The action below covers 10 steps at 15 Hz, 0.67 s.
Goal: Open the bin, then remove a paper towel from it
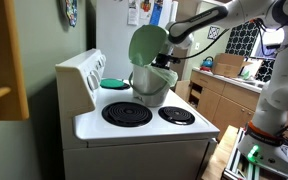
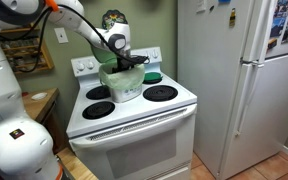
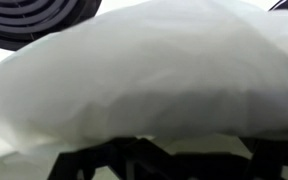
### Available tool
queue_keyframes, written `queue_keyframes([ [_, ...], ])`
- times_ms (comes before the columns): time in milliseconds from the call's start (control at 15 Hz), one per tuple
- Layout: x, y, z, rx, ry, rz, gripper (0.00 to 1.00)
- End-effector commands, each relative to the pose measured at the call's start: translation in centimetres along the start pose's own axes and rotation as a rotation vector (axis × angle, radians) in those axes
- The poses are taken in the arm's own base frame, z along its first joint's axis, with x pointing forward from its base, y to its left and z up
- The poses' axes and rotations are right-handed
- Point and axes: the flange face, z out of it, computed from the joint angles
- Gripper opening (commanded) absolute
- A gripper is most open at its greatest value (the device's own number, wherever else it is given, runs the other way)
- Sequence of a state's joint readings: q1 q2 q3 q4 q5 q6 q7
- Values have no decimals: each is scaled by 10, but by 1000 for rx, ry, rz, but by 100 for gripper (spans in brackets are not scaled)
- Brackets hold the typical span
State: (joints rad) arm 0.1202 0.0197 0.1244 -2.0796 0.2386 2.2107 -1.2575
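The bin [image 1: 152, 88] stands on the stove between the burners, pale body and green rim, also in the other exterior view [image 2: 122, 84]. Its round green lid [image 1: 146, 45] stands open and upright. My gripper [image 1: 166, 64] is at the bin's open top, fingers reaching down over the rim, as both exterior views show [image 2: 124, 63]. In the wrist view the bin's pale liner bag [image 3: 144, 70] fills almost the whole picture, very close to the camera. The dark fingers at the bottom edge are blurred, so their state does not show.
A flat green disc [image 1: 114, 83] lies on the back burner beside the bin. Black coil burners [image 1: 127, 113] are at the front. The stove's back panel [image 1: 79, 75] rises behind. A white fridge [image 2: 239, 80] stands beside the stove.
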Motion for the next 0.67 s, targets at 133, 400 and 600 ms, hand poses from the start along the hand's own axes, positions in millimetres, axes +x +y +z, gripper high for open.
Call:
queue_keyframes([
  [133,-2,0,12,-16,-54,-17,71],
  [400,-3,2,7,-13,-61,-14,44],
  [600,-3,5,-5,-22,-56,-7,22],
])
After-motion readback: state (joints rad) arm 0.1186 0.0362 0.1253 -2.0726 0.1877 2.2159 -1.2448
